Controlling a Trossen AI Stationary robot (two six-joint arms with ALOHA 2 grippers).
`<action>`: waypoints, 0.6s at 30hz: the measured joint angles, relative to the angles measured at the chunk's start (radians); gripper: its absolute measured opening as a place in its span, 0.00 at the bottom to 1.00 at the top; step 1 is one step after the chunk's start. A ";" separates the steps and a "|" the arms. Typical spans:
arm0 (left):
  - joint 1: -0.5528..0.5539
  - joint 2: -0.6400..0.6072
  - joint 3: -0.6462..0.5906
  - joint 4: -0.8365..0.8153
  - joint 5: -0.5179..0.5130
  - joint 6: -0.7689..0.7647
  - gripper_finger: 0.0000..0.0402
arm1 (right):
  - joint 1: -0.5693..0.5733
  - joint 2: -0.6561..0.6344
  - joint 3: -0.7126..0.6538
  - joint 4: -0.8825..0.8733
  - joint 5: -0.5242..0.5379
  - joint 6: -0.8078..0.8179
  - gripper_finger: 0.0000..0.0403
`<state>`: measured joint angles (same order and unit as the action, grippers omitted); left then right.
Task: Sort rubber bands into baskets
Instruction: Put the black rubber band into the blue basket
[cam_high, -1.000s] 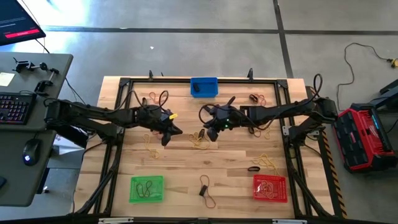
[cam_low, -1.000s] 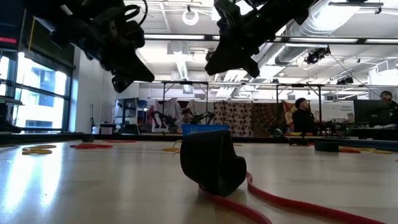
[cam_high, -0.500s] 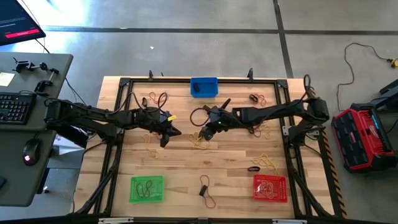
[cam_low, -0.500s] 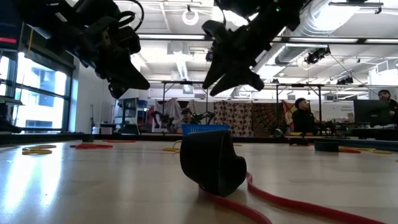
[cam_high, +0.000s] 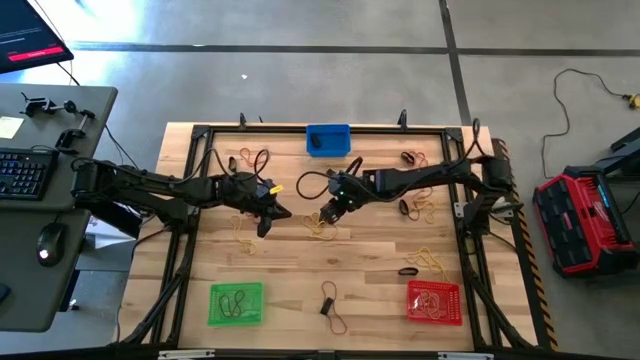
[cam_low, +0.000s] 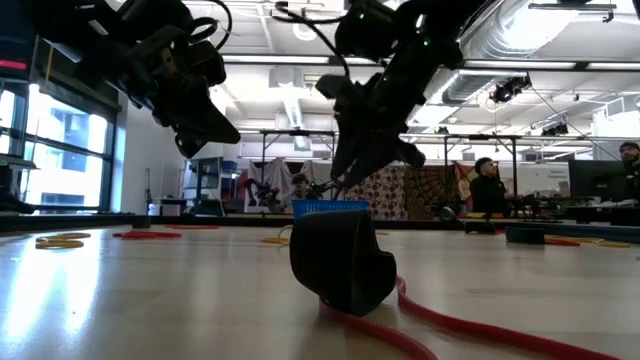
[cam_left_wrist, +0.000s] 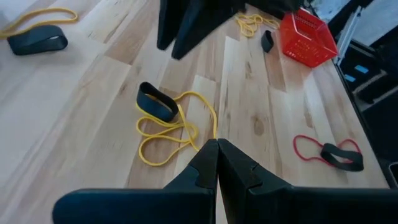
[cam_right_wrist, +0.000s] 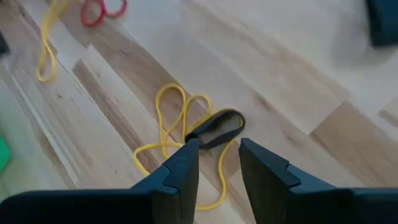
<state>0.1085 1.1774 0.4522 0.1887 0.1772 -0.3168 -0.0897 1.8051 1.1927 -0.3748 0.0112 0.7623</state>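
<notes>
Black band (cam_right_wrist: 216, 129) lies flattened, long axis crosswise under the spread right end effector (cam_right_wrist: 217, 163); left end effector (cam_left_wrist: 217, 163) pressed together.

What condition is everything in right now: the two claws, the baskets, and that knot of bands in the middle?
left gripper: shut, empty, above the table.
right gripper: open, over the middle tangle.
black band: lying flat on the yellow bands, not gripped.
green basket: upright, dark bands inside.
red basket: upright, yellow bands inside.
blue basket: upright, something dark inside.
</notes>
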 joint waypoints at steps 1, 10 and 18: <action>0.000 0.000 0.000 0.003 0.000 -0.012 0.00 | -0.001 0.010 0.000 0.000 -0.002 0.000 0.27; 0.002 0.000 0.000 0.009 -0.031 -0.021 0.00 | -0.019 0.054 0.000 0.030 -0.001 0.019 0.27; 0.004 0.000 0.000 0.016 -0.031 -0.019 0.00 | -0.028 0.068 0.000 0.050 0.000 0.026 0.27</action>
<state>0.1127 1.1778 0.4522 0.2050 0.1463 -0.3359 -0.1175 1.8730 1.1931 -0.3244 0.0109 0.7879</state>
